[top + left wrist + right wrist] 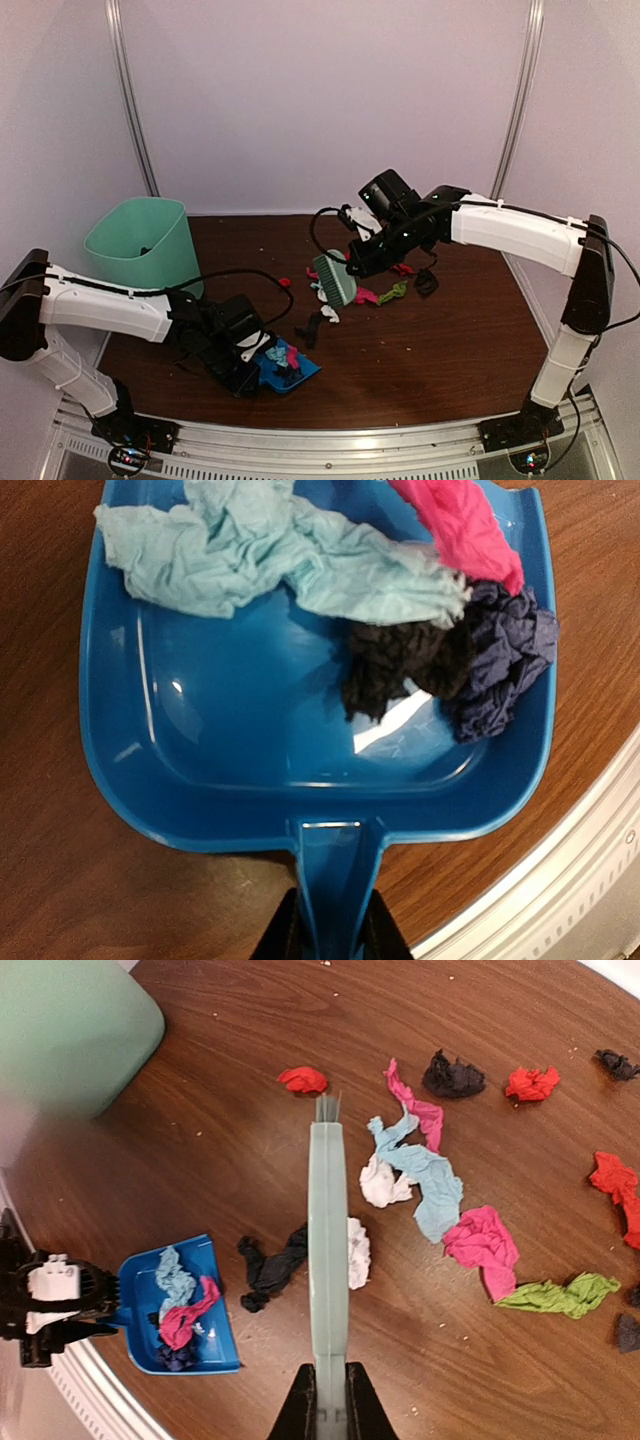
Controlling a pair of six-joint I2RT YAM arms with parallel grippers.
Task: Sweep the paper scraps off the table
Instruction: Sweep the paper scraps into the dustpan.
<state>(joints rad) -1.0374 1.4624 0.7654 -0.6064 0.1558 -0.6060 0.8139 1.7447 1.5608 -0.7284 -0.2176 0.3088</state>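
Note:
My left gripper (333,935) is shut on the handle of the blue dustpan (250,740), which lies flat on the table (420,350) near its front edge (290,365). Cyan, pink, black and navy paper scraps (400,600) lie in the pan. My right gripper (330,1405) is shut on the pale green hand brush (328,1230), held above the table over a black scrap (270,1265) and a white scrap (358,1252). More scraps lie loose to its right: cyan (425,1175), pink (480,1245), green (555,1295), red (530,1083). The brush also shows in the top view (333,278).
A mint-green bin (140,245) stands at the back left of the table, also at the top left of the right wrist view (70,1030). The silver frame edge (560,880) runs close to the dustpan's near side. White walls enclose the table.

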